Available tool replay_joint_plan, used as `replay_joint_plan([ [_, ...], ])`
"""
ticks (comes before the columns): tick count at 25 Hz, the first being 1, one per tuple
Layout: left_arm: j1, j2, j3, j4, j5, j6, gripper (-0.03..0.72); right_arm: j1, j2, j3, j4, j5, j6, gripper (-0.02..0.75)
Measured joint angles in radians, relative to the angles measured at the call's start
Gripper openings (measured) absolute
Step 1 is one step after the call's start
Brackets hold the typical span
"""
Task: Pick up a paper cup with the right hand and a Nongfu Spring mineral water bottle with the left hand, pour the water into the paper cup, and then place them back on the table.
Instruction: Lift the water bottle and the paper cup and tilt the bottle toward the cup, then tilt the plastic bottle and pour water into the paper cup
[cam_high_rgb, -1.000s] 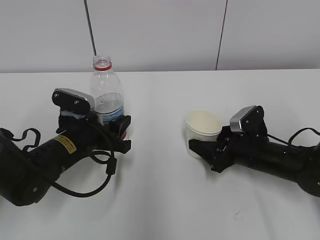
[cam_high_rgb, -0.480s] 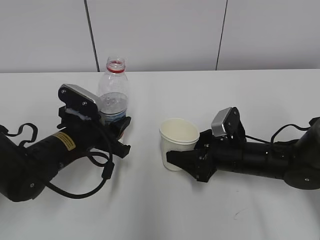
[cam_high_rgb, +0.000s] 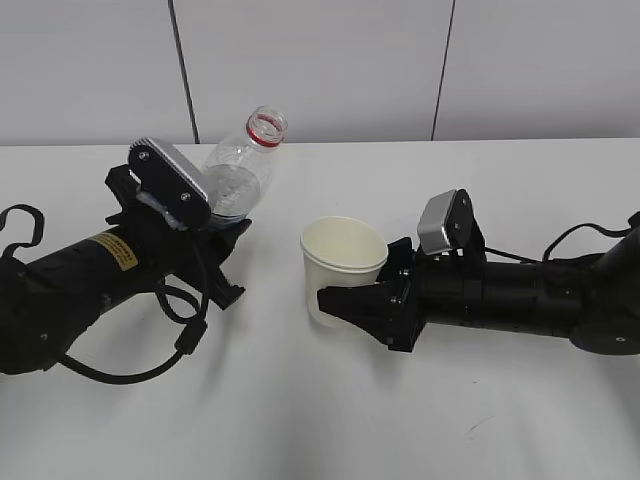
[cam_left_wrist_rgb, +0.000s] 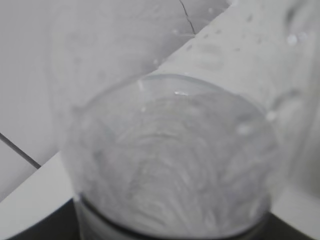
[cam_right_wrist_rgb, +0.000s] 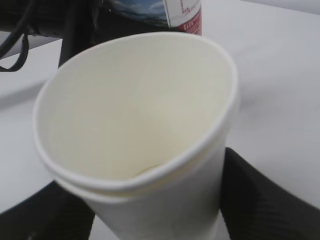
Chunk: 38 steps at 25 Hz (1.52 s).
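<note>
My left gripper (cam_high_rgb: 218, 232), on the arm with the yellow sticker, is shut on the clear water bottle (cam_high_rgb: 238, 175). The bottle is tilted to the right, and its open, red-ringed mouth still points mostly upward. In the left wrist view the bottle (cam_left_wrist_rgb: 170, 165) fills the frame and hides the jaws. My right gripper (cam_high_rgb: 348, 300) is shut on the cream-white paper cup (cam_high_rgb: 343, 262) and holds it nearly upright, just right of the bottle's mouth. In the right wrist view the cup (cam_right_wrist_rgb: 135, 115) looks empty, with black fingers (cam_right_wrist_rgb: 260, 200) at both sides. The bottle's label (cam_right_wrist_rgb: 175, 12) shows behind it.
The white table (cam_high_rgb: 320, 420) carries a small dark scuff mark (cam_high_rgb: 478, 425) at the front right. A grey wall with vertical seams stands behind the table. Black cables (cam_high_rgb: 190, 340) loop beside the left arm.
My left gripper has raised the bottle and tilted it from upright toward the right. My right gripper has carried the cup leftward, closer to the bottle.
</note>
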<state>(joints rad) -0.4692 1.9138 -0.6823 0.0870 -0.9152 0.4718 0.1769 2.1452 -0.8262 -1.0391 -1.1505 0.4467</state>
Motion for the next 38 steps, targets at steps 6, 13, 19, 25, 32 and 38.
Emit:
replay_joint_plan([
  [6, 0.000, -0.033, 0.001, -0.022, 0.023, 0.146, 0.337, 0.000, -0.041, 0.000, -0.062, 0.000, 0.050, 0.512],
  [13, 0.000, -0.039, 0.005, -0.057, 0.025, 0.367, 0.337, 0.000, -0.043, 0.000, -0.086, 0.000, 0.070, 0.512],
  [19, 0.000, -0.039, 0.005, -0.087, 0.026, 0.540, 0.336, 0.000, -0.043, 0.000, -0.091, 0.000, 0.071, 0.512],
  [25, 0.000, -0.039, 0.006, -0.094, -0.007, 0.645, 0.335, 0.000, -0.043, 0.000, -0.098, 0.000, 0.072, 0.512],
  [32, 0.000, -0.040, 0.007, -0.109, -0.008, 0.732, 0.335, 0.000, -0.043, 0.000, -0.115, 0.000, 0.074, 0.512],
  [38, 0.000, -0.040, 0.007, -0.134, -0.069, 0.806, 0.335, 0.000, -0.043, 0.000, -0.121, 0.000, 0.074, 0.511],
])
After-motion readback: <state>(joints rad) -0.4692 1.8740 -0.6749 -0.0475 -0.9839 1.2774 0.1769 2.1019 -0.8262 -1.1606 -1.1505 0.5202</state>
